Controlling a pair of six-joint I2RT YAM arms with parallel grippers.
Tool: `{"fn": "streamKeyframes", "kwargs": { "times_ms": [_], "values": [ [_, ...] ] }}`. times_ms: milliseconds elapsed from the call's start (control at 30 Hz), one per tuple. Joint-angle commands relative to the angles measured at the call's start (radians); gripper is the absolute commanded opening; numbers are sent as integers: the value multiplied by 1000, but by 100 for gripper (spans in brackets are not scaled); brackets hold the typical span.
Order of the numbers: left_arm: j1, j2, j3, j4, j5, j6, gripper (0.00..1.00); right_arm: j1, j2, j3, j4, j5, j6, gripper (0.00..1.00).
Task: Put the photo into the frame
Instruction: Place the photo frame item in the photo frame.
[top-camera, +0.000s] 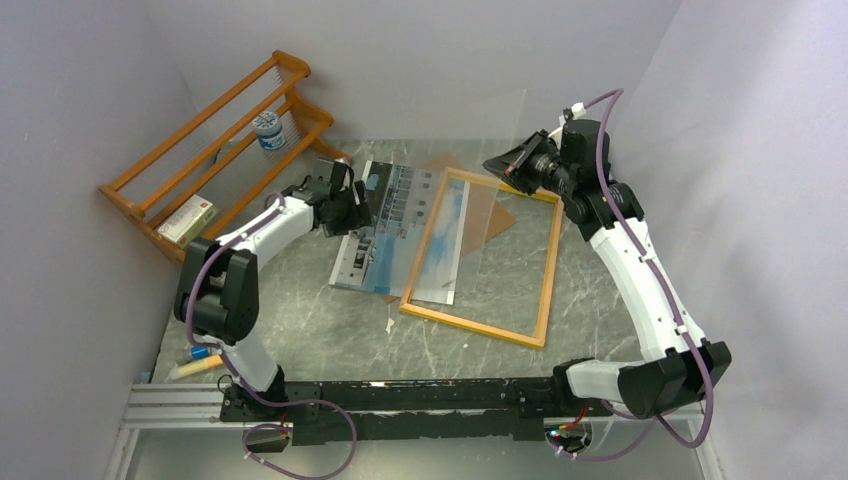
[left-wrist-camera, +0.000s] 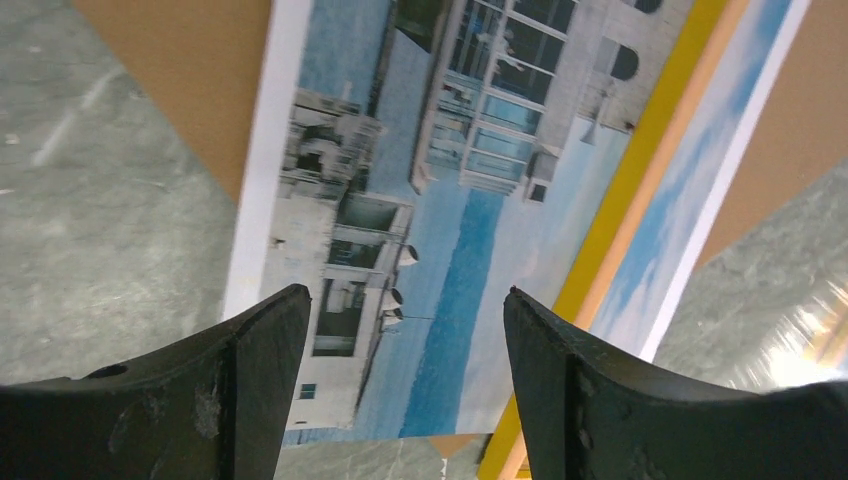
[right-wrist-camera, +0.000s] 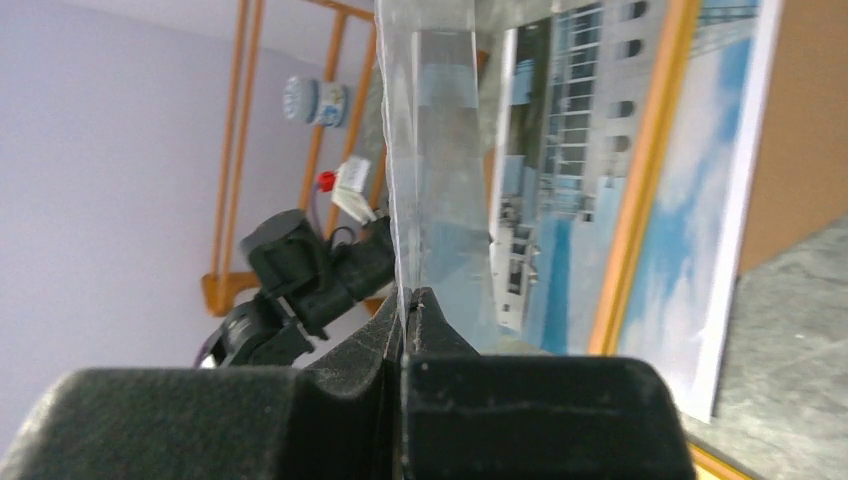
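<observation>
Right hand (right-wrist-camera: 405, 300) pinches thin, glossy clear sheet (right-wrist-camera: 432, 150).

The left arm (top-camera: 268, 226) and right arm (top-camera: 645, 285) share one build: smooth white link shells joined by chunky black joint housings (top-camera: 215, 298). A lilac cable (top-camera: 190, 290) runs along the outside of each arm and curls in slack loops under its base. Both bases sit on a long black plate (top-camera: 420, 410) that meets a silver slotted aluminium rail (top-camera: 165, 408). The wrists are black. The left gripper (left-wrist-camera: 405, 385) has matte black, wedge-shaped fingers (left-wrist-camera: 245, 385) scuffed with pale scratches; the right gripper (right-wrist-camera: 404, 300) has blockier black fingers (right-wrist-camera: 530, 420) with faint seam lines
</observation>
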Motion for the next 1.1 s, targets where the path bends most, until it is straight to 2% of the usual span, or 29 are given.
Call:
{"fn": "streamKeyframes", "kwargs": {
  "times_ms": [0, 133, 433, 567, 700, 900, 1067],
  "values": [
    [21, -76, 13, -20, -124, -38, 76, 13, -38, 73, 110, -64, 51, 0],
    [39, -91, 10, -33, -169, -53, 77, 14, -18, 36, 96, -47, 37, 0],
    [55, -83, -25, -28, -113, -60, 77, -3, 42, -276, 202, 46, -58, 0],
    [55, -52, -26, 1, 17, -5, 82, -59, 18, -425, 263, 53, -138, 0],
    [55, 18, -12, 38, 192, 55, 94, -127, -18, -580, 381, 3, -206, 0],
    [54, 160, 34, 72, 395, 82, 94, -225, 15, -702, 569, -140, -246, 1],
    [50, 208, 57, 126, 523, 61, 91, -280, 48, -701, 609, -202, -327, 1]
  ]
}}
